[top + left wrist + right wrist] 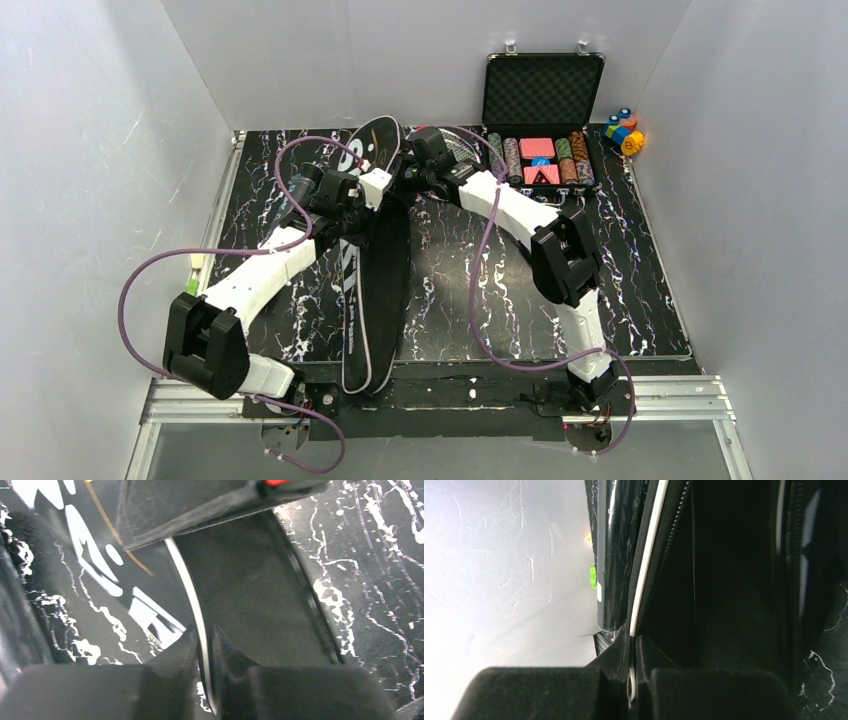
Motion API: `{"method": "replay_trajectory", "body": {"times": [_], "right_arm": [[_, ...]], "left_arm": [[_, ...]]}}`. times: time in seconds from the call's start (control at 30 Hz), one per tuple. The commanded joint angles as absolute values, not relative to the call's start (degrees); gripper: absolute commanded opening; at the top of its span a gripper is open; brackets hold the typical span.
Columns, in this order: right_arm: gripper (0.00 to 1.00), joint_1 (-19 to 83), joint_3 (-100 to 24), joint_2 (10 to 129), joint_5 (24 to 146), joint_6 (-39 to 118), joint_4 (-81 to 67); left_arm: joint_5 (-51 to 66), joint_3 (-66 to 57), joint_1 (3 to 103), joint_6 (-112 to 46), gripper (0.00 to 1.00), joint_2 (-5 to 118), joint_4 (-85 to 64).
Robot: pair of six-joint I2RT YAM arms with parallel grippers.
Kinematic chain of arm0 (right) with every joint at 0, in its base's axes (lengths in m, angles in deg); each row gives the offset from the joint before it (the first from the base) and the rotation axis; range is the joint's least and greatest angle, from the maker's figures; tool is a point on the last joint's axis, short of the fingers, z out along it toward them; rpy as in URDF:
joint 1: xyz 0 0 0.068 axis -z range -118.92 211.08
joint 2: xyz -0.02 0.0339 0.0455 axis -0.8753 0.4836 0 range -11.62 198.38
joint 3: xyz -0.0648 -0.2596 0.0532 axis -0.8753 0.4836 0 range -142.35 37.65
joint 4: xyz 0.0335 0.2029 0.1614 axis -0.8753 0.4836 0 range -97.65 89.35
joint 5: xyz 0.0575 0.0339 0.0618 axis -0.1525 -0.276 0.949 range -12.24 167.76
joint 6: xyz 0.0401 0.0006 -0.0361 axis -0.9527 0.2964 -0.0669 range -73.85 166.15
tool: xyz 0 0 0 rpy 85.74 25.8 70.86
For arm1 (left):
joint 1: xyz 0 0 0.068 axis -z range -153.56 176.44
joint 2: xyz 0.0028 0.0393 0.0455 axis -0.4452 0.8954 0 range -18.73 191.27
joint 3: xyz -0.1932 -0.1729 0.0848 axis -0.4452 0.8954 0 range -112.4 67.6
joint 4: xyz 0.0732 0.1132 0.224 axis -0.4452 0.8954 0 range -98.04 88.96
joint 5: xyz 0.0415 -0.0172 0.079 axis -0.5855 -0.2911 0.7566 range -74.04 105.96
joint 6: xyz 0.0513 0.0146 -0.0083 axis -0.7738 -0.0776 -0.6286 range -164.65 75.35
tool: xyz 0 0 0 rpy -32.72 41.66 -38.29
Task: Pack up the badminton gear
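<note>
Bag point(372, 300) is partly lifted off the table, long and black. It runs from under the left gripper point(385, 188) back toward the arm bases, and its wide end pokes out a bit past both grippers. In the left wrist view, the left one's fingers point(170, 665) sit almost together, 1 on each side of the bag's white trim point(187, 585), so it looks pinched on that edge. The right gripper point(412, 150) is just beside the left, on the other side of the bag's wide end. It's clamped down tight on the same kind of trim point(649, 555). Just right of it, a racket point(462, 138) peeks out from behind the arm. Further right there's an open case point(545, 90) of chips, then some coloured blocks point(625, 132) in the corner.
</note>
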State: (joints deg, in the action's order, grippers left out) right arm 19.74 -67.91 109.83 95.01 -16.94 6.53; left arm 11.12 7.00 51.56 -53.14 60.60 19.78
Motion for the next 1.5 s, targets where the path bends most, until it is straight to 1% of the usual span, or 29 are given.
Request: {"method": "replay_trajectory", "body": {"times": [0.0, 0.1, 0.17, 0.2, 0.27, 0.3, 0.43, 0.57, 0.63, 0.73, 0.8, 0.9, 0.97, 1.0, 1.03, 1.17, 1.47], "right_arm": [[0.04, 19.54, -70.56, 103.71, 94.53, -14.08, 7.23], [0.34, 20.03, -72.21, 103.49, 95.87, -11.97, 9.82], [0.57, 20.70, -72.77, 102.57, 97.07, -9.70, 12.36], [0.65, 21.23, -72.37, 101.55, 97.86, -7.97, 13.30], [0.74, 22.72, -70.38, 98.43, 99.42, -5.05, 15.12], [0.76, 23.94, -68.81, 96.51, 99.79, -3.43, 16.15], [0.80, 29.25, -60.74, 87.63, 99.33, 3.64, 20.61], [0.82, 36.04, -53.94, 80.93, 94.52, 11.02, 27.52], [0.82, 39.17, -53.24, 79.69, 91.06, 14.56, 31.14], [0.81, 40.53, -54.08, 80.80, 79.26, 21.50, 36.54], [0.77, 40.64, -54.86, 83.64, 72.37, 25.66, 39.32], [0.72, 40.68, -57.25, 89.00, 66.06, 29.11, 44.94], [0.67, 40.69, -58.58, 91.97, 63.20, 28.62, 48.50], [0.64, 40.69, -57.89, 92.45, 63.26, 28.38, 48.44], [0.62, 40.66, -54.12, 92.14, 65.00, 27.27, 46.48], [0.62, 40.60, -49.68, 92.15, 65.54, 26.94, 43.93], [0.61, 40.61, -48.99, 95.00, 66.77, 26.84, 40.24]], "left_arm": [[13.90, 4.74, 51.57, -52.80, 0.00, 60.50, 19.58], [14.72, 3.76, 51.57, -52.15, 0.00, 60.71, 20.42], [15.15, 3.26, 51.56, -51.67, 0.00, 60.54, 20.69], [15.12, 2.85, 51.49, -51.48, 0.00, 60.40, 20.98], [15.04, 2.22, 51.34, -51.06, 0.00, 60.21, 21.72], [14.80, 1.79, 51.17, -50.81, 0.00, 60.14, 22.22], [13.52, 0.57, 50.50, -49.35, 0.00, 59.92, 23.06], [12.76, -0.70, 49.65, -48.07, 0.00, 60.10, 23.99], [12.88, -1.11, 48.95, -46.88, 0.00, 60.51, 24.23], [12.23, -2.43, 47.36, -45.12, 0.00, 61.66, 25.30], [10.58, -3.45, 46.13, -42.44, 0.00, 62.24, 25.94], [8.47, -3.79, 45.21, -41.29, 0.00, 62.28, 26.26], [8.20, -3.62, 44.95, -41.35, 0.00, 61.82, 26.13], [8.16, -3.44, 44.89, -41.46, 0.00, 61.54, 26.03], [8.01, -2.61, 44.45, -41.66, 0.00, 60.45, 25.54], [7.06, -2.02, 43.93, -41.49, 0.00, 59.48, 25.36], [6.05, -1.99, 42.75, -41.03, 0.00, 58.63, 25.45]]}}
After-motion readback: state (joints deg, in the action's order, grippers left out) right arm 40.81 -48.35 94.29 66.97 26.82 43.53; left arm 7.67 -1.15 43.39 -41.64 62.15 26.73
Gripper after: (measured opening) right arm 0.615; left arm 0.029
